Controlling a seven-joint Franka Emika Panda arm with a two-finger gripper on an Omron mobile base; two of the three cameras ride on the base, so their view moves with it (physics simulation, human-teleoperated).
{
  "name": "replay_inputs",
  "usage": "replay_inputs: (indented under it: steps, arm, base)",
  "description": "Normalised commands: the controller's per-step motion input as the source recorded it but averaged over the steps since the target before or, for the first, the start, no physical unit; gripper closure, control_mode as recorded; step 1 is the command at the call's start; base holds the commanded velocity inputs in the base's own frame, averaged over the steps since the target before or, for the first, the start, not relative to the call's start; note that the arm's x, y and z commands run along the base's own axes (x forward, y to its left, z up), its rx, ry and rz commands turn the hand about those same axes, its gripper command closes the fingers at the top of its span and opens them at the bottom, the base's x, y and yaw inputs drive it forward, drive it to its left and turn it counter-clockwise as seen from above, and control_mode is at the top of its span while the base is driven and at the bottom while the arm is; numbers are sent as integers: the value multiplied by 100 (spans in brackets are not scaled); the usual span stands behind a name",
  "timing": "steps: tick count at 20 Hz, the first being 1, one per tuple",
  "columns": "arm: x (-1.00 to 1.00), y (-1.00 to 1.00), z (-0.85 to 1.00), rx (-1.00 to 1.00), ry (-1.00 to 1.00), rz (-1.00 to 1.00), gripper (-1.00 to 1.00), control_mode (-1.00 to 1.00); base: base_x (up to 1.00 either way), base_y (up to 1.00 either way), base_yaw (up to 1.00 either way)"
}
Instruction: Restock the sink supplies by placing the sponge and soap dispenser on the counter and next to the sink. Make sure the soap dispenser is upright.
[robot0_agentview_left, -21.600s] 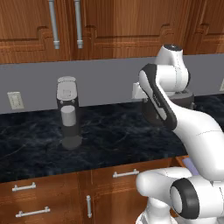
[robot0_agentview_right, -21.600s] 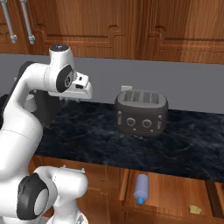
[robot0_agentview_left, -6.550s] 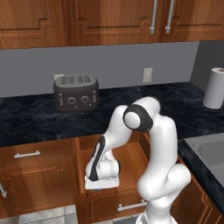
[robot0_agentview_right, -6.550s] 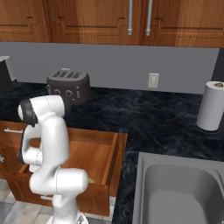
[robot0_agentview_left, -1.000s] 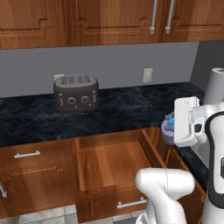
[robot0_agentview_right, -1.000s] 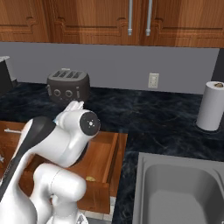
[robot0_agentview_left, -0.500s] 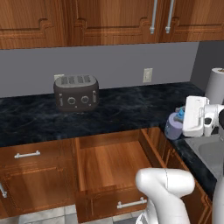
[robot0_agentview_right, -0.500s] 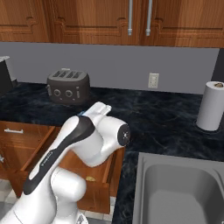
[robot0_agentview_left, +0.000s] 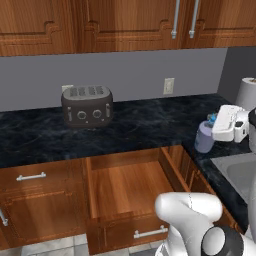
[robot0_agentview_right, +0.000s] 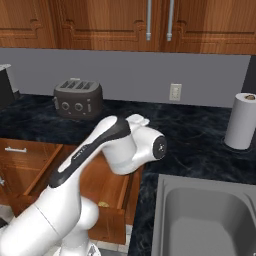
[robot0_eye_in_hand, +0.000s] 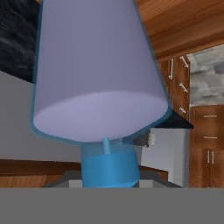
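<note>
One long black surface (robot0_agentview_left: 145, 122) is running across the scene under the wooden wall cabinets, carrying a dark toaster (robot0_agentview_left: 87, 105) at about ten o'clock in the left base view and a white paper towel roll (robot0_agentview_right: 242, 121) at about three o'clock in the right base view. Below the surface, a wooden drawer (robot0_agentview_left: 127, 187) is standing pulled open. At the lower right of the right base view, the grey sink (robot0_agentview_right: 205, 215) is sitting set into the surface, its flat rim showing. The white arm is reaching toward three o'clock in the left base view, where the hand (robot0_agentview_left: 216, 125) is clenching the soap dispenser (robot0_agentview_left: 204, 136) by its blue pump end. The pale lavender bottle is hanging just above the surface near the drawer's right corner, close to the sink. In the hand view, the soap dispenser (robot0_eye_in_hand: 98, 70) is looming large, its wide base pointing away from the camera and its blue cap lying nearest the fingers.
</note>
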Motion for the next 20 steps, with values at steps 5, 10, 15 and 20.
replay_inputs:
  steps: [5, 10, 15, 20]
  arm:
    - [33, -54, -17, 9, 6, -21, 100, -100]
    - [24, -35, -26, 5, -5, -17, 100, -100]
    - [38, -52, -8, 4, 0, -13, 100, -100]
    - [30, -59, -18, 5, 3, -7, 100, -100]
  base:
    - [0, 0, 0]
    - [0, 0, 0]
    - [0, 0, 0]
    - [0, 0, 0]
